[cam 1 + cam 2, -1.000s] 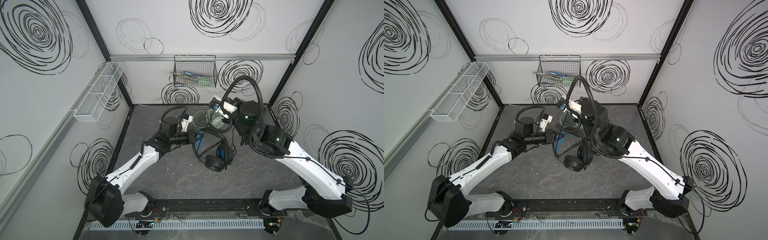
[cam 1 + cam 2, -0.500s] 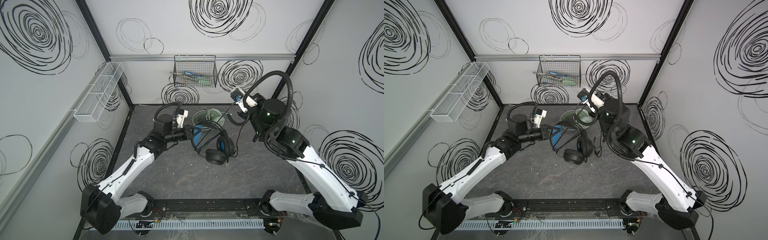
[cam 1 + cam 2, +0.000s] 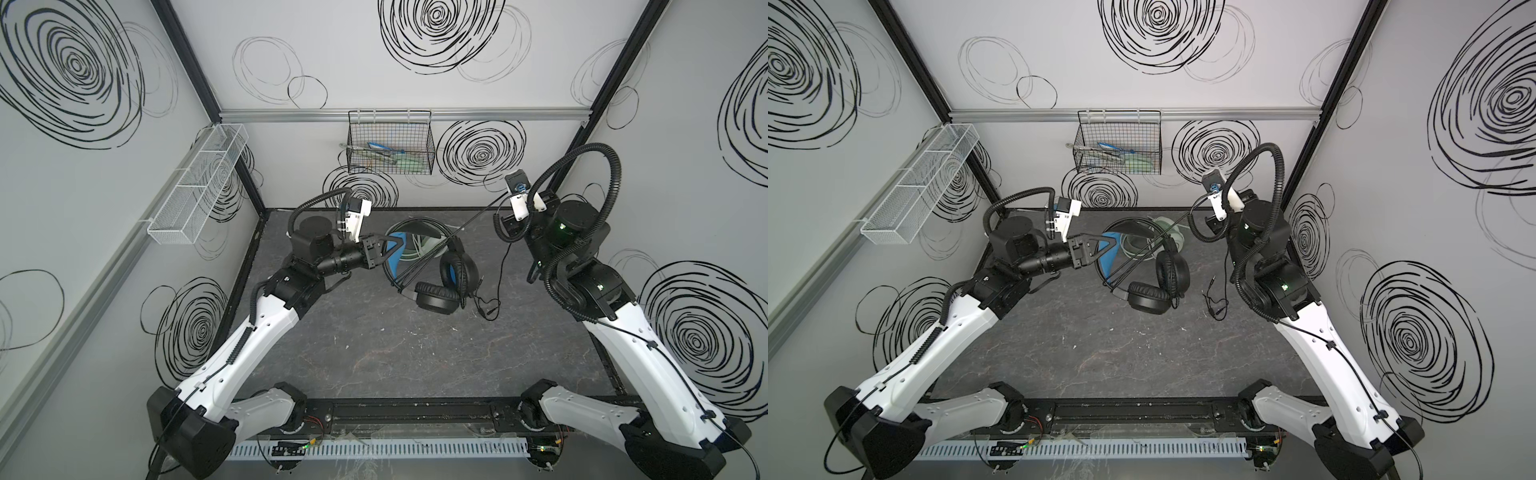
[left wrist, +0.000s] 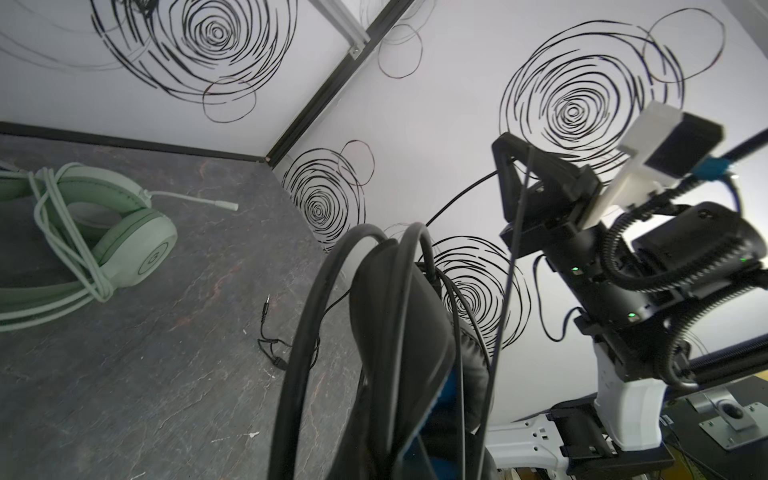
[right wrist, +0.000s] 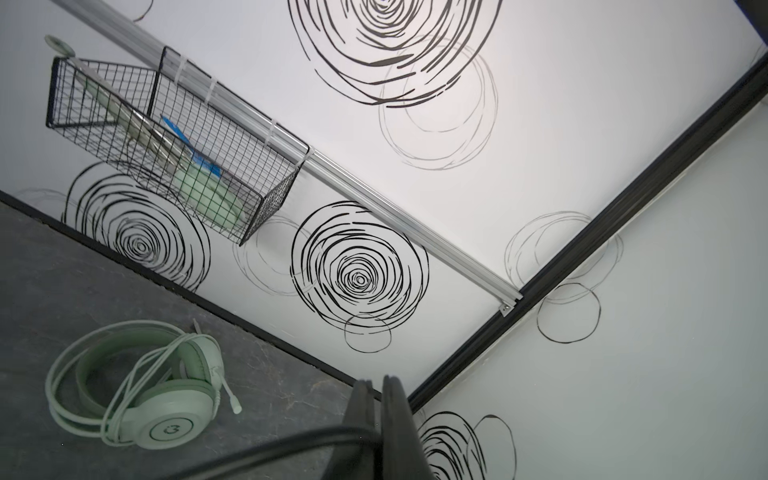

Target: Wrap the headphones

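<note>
The black headphones with blue padding hang tilted well above the table's back half, earcups low. My left gripper is shut on their headband, which fills the left wrist view and hides the jaws. My right gripper is raised at the back right and shut on the black cord. The cord runs taut in a single strand from the headband up to that gripper. Its free end with the jack lies on the table. The mint-green headphones lie behind, their cord wound round them.
A black wire basket with some items hangs on the back wall. A white mesh shelf is fixed to the left wall. The dark stone-look table ends at walls on three sides.
My right gripper has swung from over the headphones out to the right, drawing the black cord taut. The left gripper has lifted the black headphones higher.
</note>
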You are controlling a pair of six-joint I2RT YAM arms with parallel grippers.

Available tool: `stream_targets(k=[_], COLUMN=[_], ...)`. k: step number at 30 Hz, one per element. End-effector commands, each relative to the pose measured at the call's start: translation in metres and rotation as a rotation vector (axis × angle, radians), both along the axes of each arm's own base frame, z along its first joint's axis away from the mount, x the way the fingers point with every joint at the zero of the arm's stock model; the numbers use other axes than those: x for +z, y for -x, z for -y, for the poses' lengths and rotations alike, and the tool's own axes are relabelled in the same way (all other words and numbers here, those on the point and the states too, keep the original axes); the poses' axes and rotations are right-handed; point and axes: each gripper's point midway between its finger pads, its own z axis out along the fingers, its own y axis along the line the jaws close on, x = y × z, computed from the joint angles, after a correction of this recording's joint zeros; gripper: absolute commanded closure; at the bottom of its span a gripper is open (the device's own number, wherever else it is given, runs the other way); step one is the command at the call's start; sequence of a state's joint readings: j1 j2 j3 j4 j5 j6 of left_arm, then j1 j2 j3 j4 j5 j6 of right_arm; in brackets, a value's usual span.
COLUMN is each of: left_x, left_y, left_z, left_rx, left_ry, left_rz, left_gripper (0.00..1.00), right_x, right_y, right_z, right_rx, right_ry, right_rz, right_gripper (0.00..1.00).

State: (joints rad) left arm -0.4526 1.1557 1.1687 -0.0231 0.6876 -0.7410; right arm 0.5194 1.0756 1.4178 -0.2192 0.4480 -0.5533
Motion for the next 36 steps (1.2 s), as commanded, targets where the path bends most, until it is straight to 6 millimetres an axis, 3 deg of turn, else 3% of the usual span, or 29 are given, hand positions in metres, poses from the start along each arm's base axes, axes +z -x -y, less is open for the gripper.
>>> stream_targets(k=[1,8,16,20,31,36], left_x=[0.049,0.08,0.125,0.146,0.195,0.214], left_y=[0.028,0.046,0.053,0.061,0.082,0.087], left_z=[0.003,0.006,0.001,0.004,0.012,0.017], left_rx=[-0.092,-0.131,-0.113,-0.132,-0.202,-0.21], left_ry=[0.064,0.112,0.188,0.221,0.384,0.431], left_rz=[0.158,0.242,0.333,0.374,0.417,0.441], left_gripper=[1.0,1.0,1.0,1.0,1.0,1.0], right_x=[0.037,0.018,0.003,-0.006,-0.02,-0.038], right_y=[0.006,-0.001,-0.001,-0.003,-0.004,-0.003], right_z=[0.019,0.008,0.018,0.013,-0.025,-0.043], right_rx=[-0.023,0.062,0.109,0.151,0.393,0.497], right_ry=[-0.209,-0.296,-0.455,-0.506,-0.619,-0.692], right_rz=[0.135,0.12,0.123,0.115,0.094,0.042], right_gripper=[0.95,0.87,0.83,0.77,0.62,0.61])
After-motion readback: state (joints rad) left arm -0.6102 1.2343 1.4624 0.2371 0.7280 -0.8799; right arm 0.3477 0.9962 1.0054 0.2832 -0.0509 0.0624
